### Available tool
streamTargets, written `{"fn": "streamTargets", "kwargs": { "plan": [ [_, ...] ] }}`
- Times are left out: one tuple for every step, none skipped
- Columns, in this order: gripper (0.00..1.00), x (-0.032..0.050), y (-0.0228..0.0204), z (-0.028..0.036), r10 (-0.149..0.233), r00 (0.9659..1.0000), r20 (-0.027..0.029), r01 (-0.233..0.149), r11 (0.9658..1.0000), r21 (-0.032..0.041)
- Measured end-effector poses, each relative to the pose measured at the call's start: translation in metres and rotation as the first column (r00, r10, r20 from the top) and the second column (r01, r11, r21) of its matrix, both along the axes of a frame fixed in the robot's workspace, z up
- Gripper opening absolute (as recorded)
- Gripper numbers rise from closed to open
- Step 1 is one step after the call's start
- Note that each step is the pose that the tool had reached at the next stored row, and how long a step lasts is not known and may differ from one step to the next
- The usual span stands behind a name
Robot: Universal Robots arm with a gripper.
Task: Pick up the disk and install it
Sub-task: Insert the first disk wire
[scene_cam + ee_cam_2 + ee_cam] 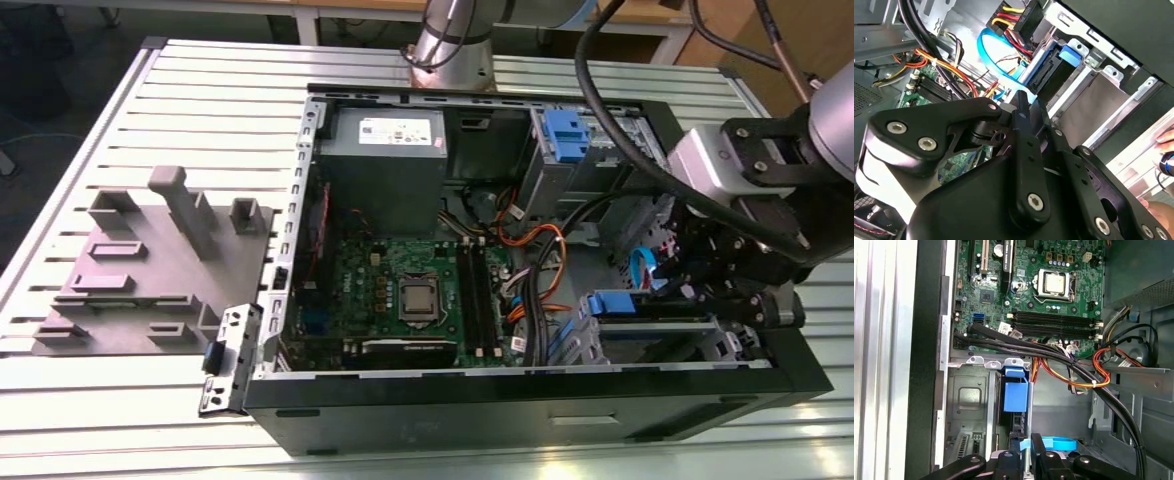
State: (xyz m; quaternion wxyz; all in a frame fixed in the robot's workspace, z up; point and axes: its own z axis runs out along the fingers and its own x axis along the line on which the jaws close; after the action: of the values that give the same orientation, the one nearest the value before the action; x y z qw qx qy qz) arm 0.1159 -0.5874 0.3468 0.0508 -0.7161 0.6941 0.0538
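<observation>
The disk (617,304) sits edge-up in the drive cage (667,345) at the front corner of the open computer case, on the exterior view's right. Its blue carrier (1015,394) shows at the slot's mouth in both wrist views, with the dark drive body (1046,75) running back toward my fingers. My gripper (721,300) hangs inside the case over the cage's far end. Its black fingers (1014,452) stand close together on either side of the disk's edge, gripper (1025,454) part open. A blue ribbon cable (988,55) loops just beside the gripper (1021,103).
The green motherboard (400,290) and the grey power supply (384,150) occupy the case's middle and back. Black and orange cable bundles (1064,367) cross near the cage. A grey fixture plate (147,270) lies on the slatted table at the exterior view's left. A person's hand (1166,150) is beside the case.
</observation>
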Motion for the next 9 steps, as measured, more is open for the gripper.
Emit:
{"fn": "streamTargets", "kwargs": {
  "plan": [
    [0.24,0.0027,0.0000,0.0001,0.000,1.0000,-0.0002,0.000,1.0000,-0.0001],
    [0.24,0.0057,0.0000,0.0000,0.000,1.0000,-0.0003,0.000,1.0000,-0.0001],
    [0.24,0.0085,0.0000,0.0000,0.000,1.0000,-0.0006,0.000,1.0000,-0.0001],
    [0.24,0.0105,0.0000,0.0000,0.000,1.0000,-0.0007,0.000,1.0000,-0.0001],
    [0.24,0.0114,0.0001,0.0001,0.000,1.0000,-0.0007,0.000,1.0000,-0.0002],
    [0.24,0.0114,0.0001,0.0001,0.000,1.0000,-0.0007,0.000,1.0000,-0.0001],
    [0.24,0.0114,0.0001,0.0004,0.000,1.0000,-0.0007,0.000,1.0000,-0.0001],
    [0.24,0.0114,0.0000,0.0015,0.000,1.0000,-0.0007,0.000,1.0000,-0.0001],
    [0.24,0.0115,0.0000,0.0031,0.000,1.0000,-0.0007,0.000,1.0000,0.0000]
  ]
}}
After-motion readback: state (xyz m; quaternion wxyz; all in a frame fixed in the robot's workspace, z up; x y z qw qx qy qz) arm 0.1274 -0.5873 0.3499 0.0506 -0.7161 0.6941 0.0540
